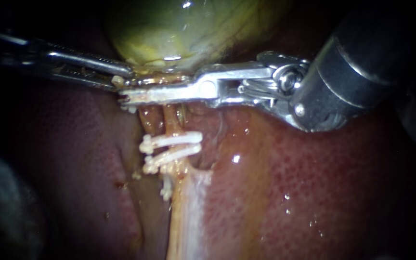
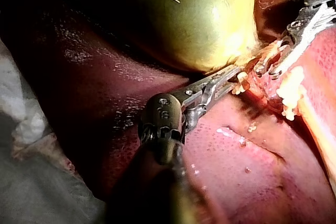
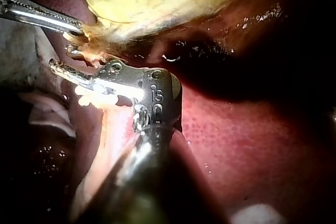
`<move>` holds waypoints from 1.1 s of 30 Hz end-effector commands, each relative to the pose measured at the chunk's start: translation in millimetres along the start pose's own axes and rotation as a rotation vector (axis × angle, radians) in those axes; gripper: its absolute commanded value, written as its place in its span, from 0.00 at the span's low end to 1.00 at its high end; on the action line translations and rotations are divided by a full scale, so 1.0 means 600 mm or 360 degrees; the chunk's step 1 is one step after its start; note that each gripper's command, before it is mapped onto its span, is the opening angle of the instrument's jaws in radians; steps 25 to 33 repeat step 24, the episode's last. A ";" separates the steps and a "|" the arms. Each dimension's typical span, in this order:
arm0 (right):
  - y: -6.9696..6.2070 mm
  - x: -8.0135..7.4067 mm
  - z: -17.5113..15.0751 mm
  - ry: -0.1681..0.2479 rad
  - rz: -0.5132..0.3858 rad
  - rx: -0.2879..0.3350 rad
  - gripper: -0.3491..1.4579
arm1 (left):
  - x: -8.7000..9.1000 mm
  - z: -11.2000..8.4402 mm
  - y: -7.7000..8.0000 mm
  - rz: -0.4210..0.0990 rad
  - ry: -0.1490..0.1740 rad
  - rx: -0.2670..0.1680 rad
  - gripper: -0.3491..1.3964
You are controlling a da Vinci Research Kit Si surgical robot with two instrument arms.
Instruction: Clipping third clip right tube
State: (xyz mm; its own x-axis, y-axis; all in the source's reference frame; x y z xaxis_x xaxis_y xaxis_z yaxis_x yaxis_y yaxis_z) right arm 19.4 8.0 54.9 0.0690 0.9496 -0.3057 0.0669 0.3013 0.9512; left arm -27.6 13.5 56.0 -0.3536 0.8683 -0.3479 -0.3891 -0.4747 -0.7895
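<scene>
Just below the gallbladder, the right tube runs down a groove in the liver. From where I stand it is the pale orange strand of the pair there. Two white clips cross it, one under the other and close together. Between the upper clip and the gallbladder only a short bare stretch of tube is left, and the right instrument lies over exactly that stretch. Its long jaws sit square across the tube, still open with the tube between them, so I take them as not yet clamped on it. I cannot see whether a clip sits inside them. Lying parallel to the two clips looks deliberate to me: a third one pressed home here would sit in line with them without crowding either. The left instrument comes in high from the side, its jaws closed on the pale tissue at the gallbladder's neck, right beside the other instrument's tip. I would guess it holds the neck up and away so the tube stays stretched and in plain sight. The two tips are so near each other that any shift of one could nudge the other. Wet, dark red liver lies on both sides of the groove
</scene>
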 end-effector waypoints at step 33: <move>0.0006 -0.0022 -0.0008 -0.0013 0.0110 0.0004 0.00 | 0.0000 0.0001 0.0000 0.0000 0.0000 0.0001 0.00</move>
